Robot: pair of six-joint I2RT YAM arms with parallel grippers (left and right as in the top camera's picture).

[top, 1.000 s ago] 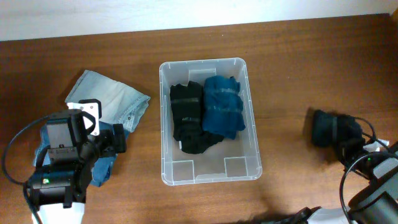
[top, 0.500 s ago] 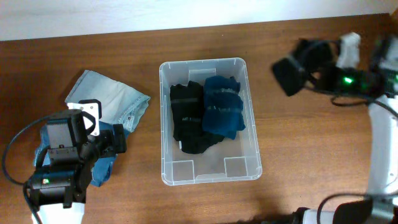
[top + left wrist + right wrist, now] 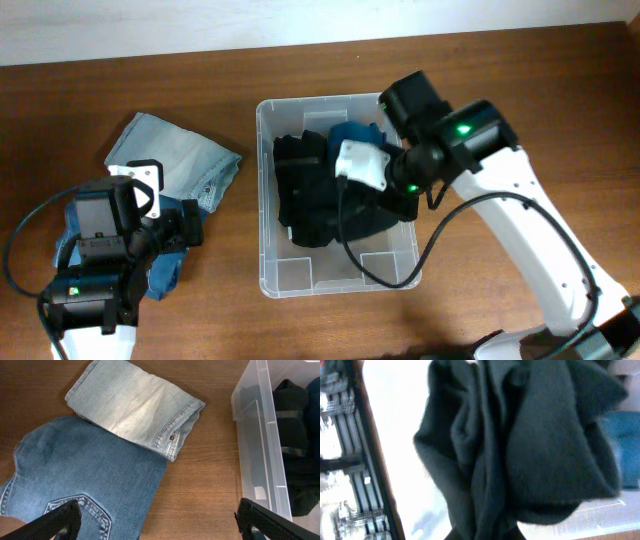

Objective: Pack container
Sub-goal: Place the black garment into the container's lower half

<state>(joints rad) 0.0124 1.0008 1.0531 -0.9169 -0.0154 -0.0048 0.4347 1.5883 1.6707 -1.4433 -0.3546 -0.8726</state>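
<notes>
The clear container (image 3: 263, 215) stands mid-table and also shows at the right of the left wrist view (image 3: 250, 420). Inside lie a black garment (image 3: 298, 180) and a blue garment (image 3: 352, 135). My right gripper (image 3: 392, 198) is over the container's right half, shut on a dark garment (image 3: 520, 445) that hangs into the bin and hides its fingers. My left gripper (image 3: 160, 525) is open and empty, high over darker blue jeans (image 3: 85, 470) left of the container.
Folded light-blue jeans (image 3: 180, 155) lie on the table at the left, partly on the darker jeans (image 3: 168, 270); they also show in the left wrist view (image 3: 135, 407). The right arm's link crosses the table's front right.
My right arm has swung from the table's right side to over the container, carrying the dark garment with it. The left arm and the jeans have not moved.
</notes>
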